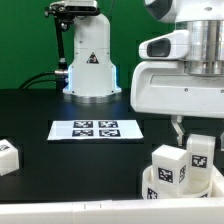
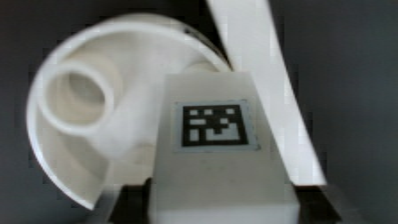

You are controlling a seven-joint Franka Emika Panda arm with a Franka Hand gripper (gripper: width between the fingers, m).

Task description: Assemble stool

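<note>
The round white rimmed seat (image 1: 150, 186) lies at the exterior view's lower right. One white tagged leg (image 1: 168, 166) stands in it. My gripper (image 1: 196, 140) is just beside that leg, shut on a second tagged leg (image 1: 201, 152) that it holds upright over the seat. In the wrist view the held leg (image 2: 217, 130) fills the middle between my dark fingers (image 2: 128, 196). The seat (image 2: 80, 100) with its round socket lies behind it, and the other leg (image 2: 267, 70) rises beside it. A third leg (image 1: 7, 156) lies at the exterior view's left edge.
The marker board (image 1: 96, 129) lies flat in the middle of the black table. The robot's white base (image 1: 90, 62) stands behind it. A pale table edge (image 1: 70, 208) runs along the front.
</note>
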